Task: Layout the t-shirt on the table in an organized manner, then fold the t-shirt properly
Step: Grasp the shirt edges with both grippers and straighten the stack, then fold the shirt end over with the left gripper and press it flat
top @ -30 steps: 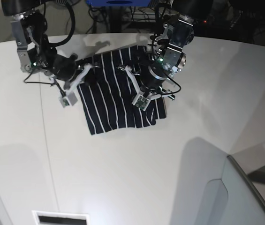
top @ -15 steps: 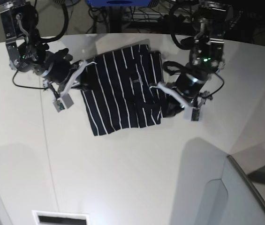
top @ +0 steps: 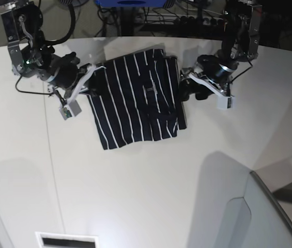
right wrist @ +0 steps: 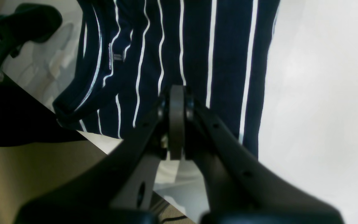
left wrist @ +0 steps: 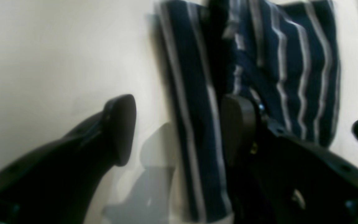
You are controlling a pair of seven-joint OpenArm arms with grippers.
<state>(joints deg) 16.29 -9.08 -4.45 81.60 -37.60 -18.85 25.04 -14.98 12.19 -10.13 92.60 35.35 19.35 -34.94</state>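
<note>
The t-shirt (top: 135, 98), navy with thin white stripes, lies as a folded rectangle on the white table (top: 146, 181). My left gripper (top: 189, 89) is at its right edge. In the left wrist view that gripper (left wrist: 179, 130) is open, with the edge strip of the t-shirt (left wrist: 194, 124) lying between its fingers and one finger (left wrist: 238, 130) over the cloth. My right gripper (top: 90, 76) is at the shirt's left edge. In the right wrist view it (right wrist: 176, 93) is shut, tips just over the striped t-shirt (right wrist: 228, 46). Whether it pinches cloth is hidden.
A thin dark seam (top: 50, 155) crosses the table's left part. A grey panel (top: 270, 217) rises at the lower right and a slot (top: 65, 240) sits at the front edge. The table's edge (right wrist: 82, 133) runs close behind the collar, with floor beyond.
The left arm swung from over the shirt's right half out to its right edge and opened its jaws. The right arm stayed at the left edge, shut.
</note>
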